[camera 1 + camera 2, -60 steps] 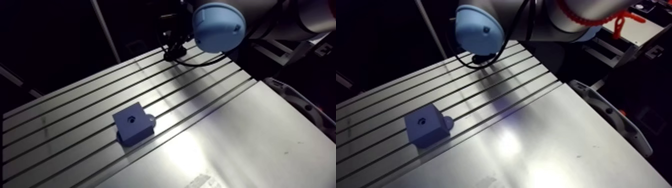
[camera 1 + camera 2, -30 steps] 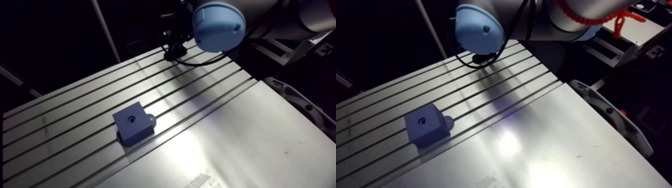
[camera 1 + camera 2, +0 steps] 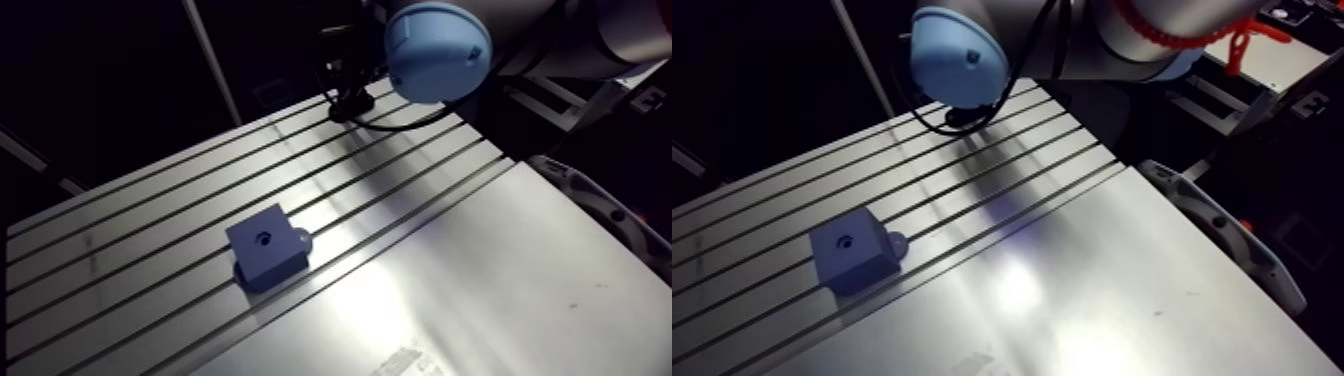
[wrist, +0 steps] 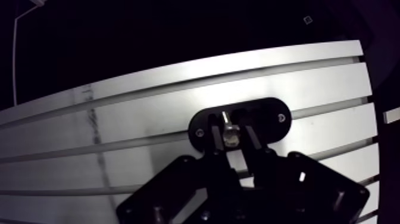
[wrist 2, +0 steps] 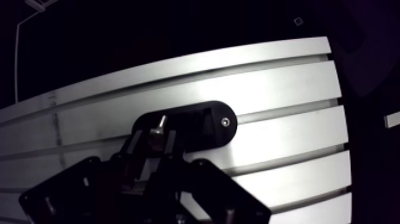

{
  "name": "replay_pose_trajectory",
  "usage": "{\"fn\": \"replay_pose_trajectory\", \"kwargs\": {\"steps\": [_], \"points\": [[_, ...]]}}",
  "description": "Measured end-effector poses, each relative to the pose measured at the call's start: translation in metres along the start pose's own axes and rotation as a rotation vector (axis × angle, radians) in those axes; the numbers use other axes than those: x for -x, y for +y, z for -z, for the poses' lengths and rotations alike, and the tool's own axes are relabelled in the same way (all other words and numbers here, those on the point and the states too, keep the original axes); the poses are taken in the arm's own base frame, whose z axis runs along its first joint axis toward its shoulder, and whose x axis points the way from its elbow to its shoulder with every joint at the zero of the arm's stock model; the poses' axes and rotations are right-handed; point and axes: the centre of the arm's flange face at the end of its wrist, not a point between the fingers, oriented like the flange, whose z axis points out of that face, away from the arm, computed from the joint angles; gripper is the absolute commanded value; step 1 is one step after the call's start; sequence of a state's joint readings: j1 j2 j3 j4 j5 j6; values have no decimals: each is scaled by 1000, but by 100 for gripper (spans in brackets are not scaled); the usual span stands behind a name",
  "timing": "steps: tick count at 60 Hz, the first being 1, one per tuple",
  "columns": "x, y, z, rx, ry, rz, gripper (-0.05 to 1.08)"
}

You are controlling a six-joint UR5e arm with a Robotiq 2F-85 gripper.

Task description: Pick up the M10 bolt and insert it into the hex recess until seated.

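In the wrist view a silver M10 bolt [image 4: 229,134] stands on a black oval holder [image 4: 271,116] that lies on the slotted table. My gripper [image 4: 231,140] is down over it, and its two dark fingers [image 4: 214,142] stand open around the bolt's head. In the arm view the gripper [image 3: 348,95] is small and dark at the table's far edge. The blue block [image 3: 266,250] with the hex recess [image 3: 263,238] in its top face sits near the middle of the slotted part, well away from the gripper.
The table [image 3: 150,200] has several long slots running across its far half. Its near half is a smooth metal sheet [image 3: 480,290]. A small round knob [image 3: 303,239] sticks out of the block's side. A pale grey pole [image 3: 210,60] rises behind the far edge.
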State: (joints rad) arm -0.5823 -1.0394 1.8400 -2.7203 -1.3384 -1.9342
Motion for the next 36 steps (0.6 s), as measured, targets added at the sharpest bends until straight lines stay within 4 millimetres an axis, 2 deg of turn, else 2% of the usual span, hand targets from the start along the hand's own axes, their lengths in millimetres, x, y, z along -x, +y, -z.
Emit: {"fn": "replay_pose_trajectory", "kwargs": {"steps": [13, 36], "points": [[0, 0, 1, 0, 1, 1, 84], [-5, -2, 8, 2, 10, 5, 86]]}}
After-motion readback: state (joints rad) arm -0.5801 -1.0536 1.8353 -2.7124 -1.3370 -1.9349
